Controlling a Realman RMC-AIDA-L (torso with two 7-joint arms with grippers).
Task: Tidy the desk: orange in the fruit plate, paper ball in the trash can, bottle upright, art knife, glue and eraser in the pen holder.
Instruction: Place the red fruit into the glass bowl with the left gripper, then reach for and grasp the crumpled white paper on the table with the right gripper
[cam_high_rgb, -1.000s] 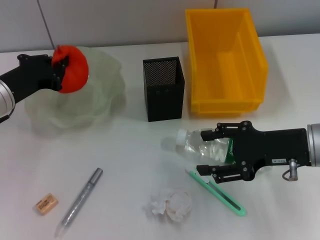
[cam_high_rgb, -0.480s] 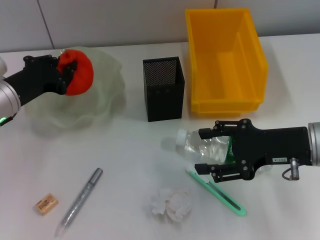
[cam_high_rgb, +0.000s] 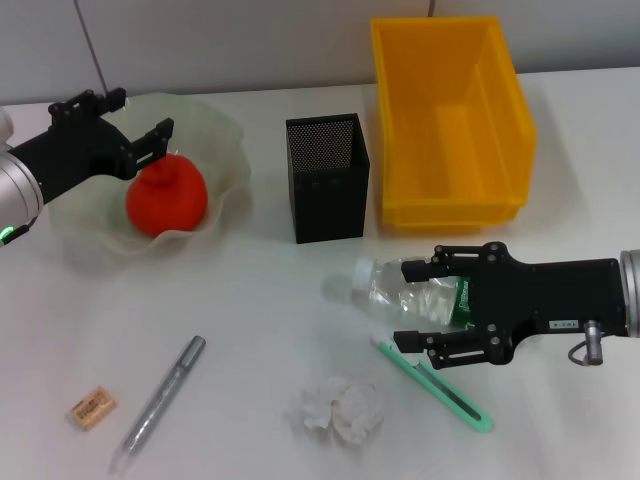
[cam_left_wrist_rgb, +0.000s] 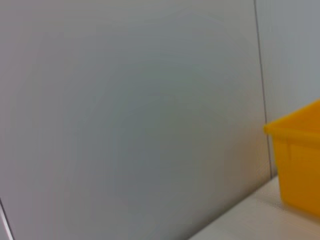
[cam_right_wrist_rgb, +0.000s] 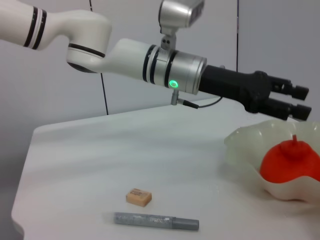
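Bottle (cam_high_rgb: 400, 285) label behind right pincer (cam_high_rgb: 415, 305)

No readable text, brand or number in any view. Small white label on right claw (cam_high_rgb: 440, 312) housing, right side of head view: print too small to read. Eraser (cam_high_rgb: 92, 408), lower left of head view: faint dark marking on top face, illegible. Bottle (cam_high_rgb: 400, 285) label, green strip between claw fingers: no legible lettering. Glowing green indicator dot on left arm, upper middle of right wrist view: light, not sign.
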